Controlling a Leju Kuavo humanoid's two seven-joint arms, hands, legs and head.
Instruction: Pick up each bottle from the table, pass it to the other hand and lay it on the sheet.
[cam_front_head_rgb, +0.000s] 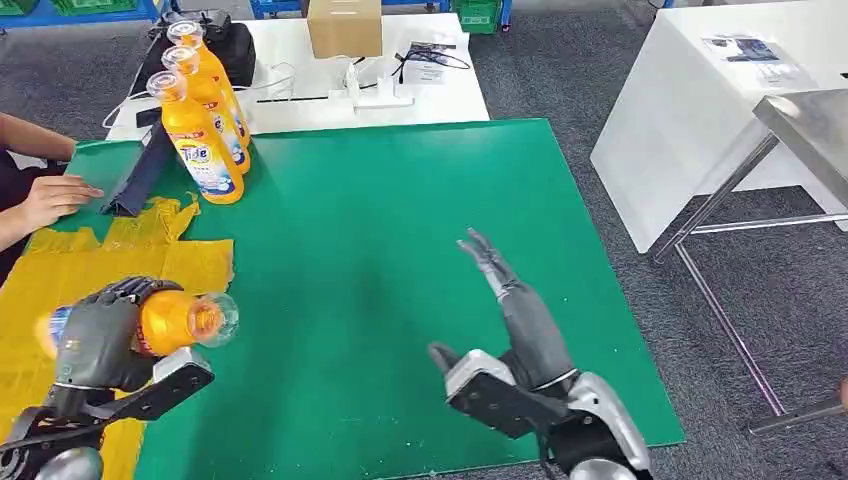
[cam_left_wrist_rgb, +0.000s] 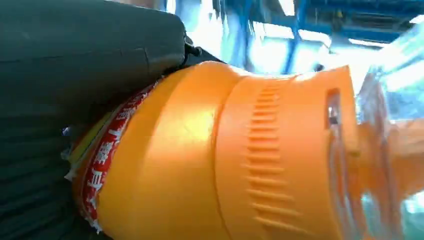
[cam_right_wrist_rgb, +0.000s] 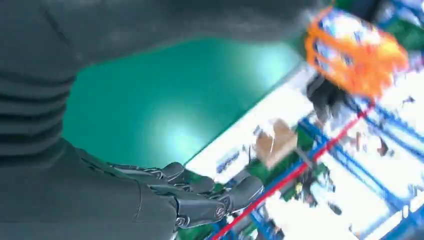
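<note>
My left hand (cam_front_head_rgb: 100, 335) grips an orange bottle (cam_front_head_rgb: 175, 320) lying sideways, its clear cap pointing right, over the edge of the yellow sheet (cam_front_head_rgb: 60, 270) at the table's left. Up close in the left wrist view, the bottle (cam_left_wrist_rgb: 225, 155) shows its ribbed orange neck and red label against my left hand (cam_left_wrist_rgb: 75, 75). Three more orange bottles (cam_front_head_rgb: 200, 120) stand upright at the back left of the green table (cam_front_head_rgb: 400, 250). My right hand (cam_front_head_rgb: 500, 285) hovers over the table's middle right, fingers stretched out and holding nothing; in the right wrist view its fingers (cam_right_wrist_rgb: 200, 200) are spread, and the standing bottles (cam_right_wrist_rgb: 355, 50) show blurred.
A person's hand (cam_front_head_rgb: 55, 195) rests on the table at the far left beside a dark blue cloth (cam_front_head_rgb: 140, 175). Behind the green table stands a white table with a cardboard box (cam_front_head_rgb: 344, 27) and cables. A white table and a metal frame (cam_front_head_rgb: 740, 200) stand to the right.
</note>
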